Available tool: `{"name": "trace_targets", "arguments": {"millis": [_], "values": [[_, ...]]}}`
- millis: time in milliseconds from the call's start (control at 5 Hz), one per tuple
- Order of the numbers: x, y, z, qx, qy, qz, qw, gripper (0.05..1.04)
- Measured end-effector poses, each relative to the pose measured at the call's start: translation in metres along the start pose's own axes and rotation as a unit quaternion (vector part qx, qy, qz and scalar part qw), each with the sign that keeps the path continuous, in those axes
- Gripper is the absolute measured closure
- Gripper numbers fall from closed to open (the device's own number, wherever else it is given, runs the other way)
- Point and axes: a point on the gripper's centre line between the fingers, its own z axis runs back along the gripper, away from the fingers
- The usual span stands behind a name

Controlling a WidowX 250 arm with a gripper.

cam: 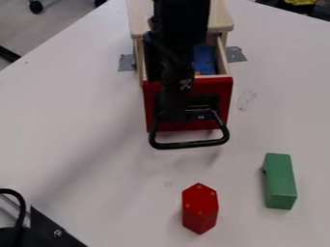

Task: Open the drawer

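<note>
Drawing the red-fronted drawer point(221, 89), already ajar at twelve o'clock, farther out wanted a slow, level pull on the looped handle point(193, 144) toward six, gripper point(182, 114) at its face, hold impossible to tell.

Red hexagonal block point(199, 210) and green block point(280, 182) obstruct the front, a gap between! Wide room left of the drawer point(220, 89) in view.

Soft, diffuse light, moderately bright.
Table point(84, 130) lit fairly evenly; broad faint shadow runs down-left from the drawer point(220, 91). Red block point(200, 208) and green block point(280, 179) cast soft shadows leftward. Black arm point(181, 24) reads near-solid dark.
</note>
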Motion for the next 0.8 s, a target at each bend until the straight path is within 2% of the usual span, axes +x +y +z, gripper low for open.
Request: {"name": "trace_targets", "arguments": {"millis": [200, 400, 600, 800], "values": [[0.004, 0.010, -0.002, 0.000, 0.020, 0.029, 0.9994, 0.086], [0.001, 0.017, 0.004, 0.017, 0.040, 0.070, 0.9966, 0.086], [0.000, 0.016, 0.007, 0.025, 0.046, 0.087, 0.9948, 0.086], [-0.005, 0.013, 0.023, 0.032, 0.027, 0.097, 0.9944, 0.086]]}}
